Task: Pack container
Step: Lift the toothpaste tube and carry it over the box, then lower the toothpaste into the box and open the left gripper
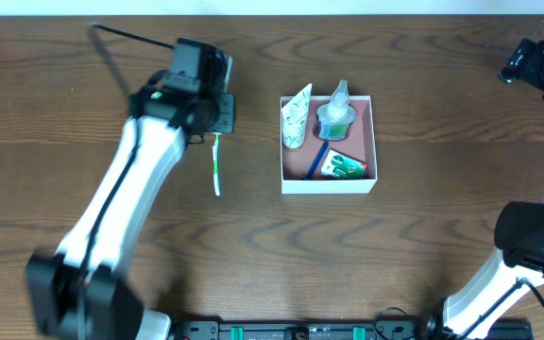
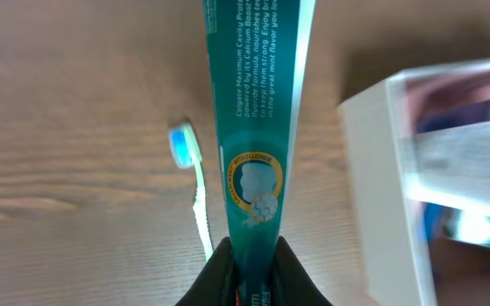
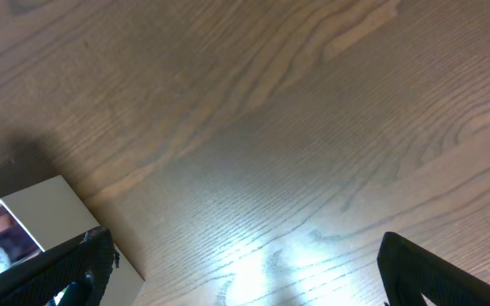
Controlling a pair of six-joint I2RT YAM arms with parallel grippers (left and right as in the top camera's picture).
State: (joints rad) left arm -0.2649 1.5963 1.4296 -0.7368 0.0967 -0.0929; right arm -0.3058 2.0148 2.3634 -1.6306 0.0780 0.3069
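The left hand [image 2: 252, 252] pinches one end of a long teal printed toothpaste tube [image 2: 249, 127] above the brown wood-grain desk [image 1: 414, 255], its white arm [image 1: 121, 198] reaching diagonally from the near edge. Beside it lies a green-and-white toothbrush with a blue head [image 1: 217, 168]. Further right, mid-desk, sits the square white container with a dusty pink inside [image 1: 329, 185], holding toiletries. The right hand [image 3: 245, 255] hangs spread wide.

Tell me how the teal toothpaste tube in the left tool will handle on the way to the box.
The toothpaste tube runs straight without sagging, so it is probably fairly stiff. The left tool pinches only one end, so the long free end may swing or pivot. Its smooth printed skin could slip, and since it looks flat it likely won't roll if dropped.
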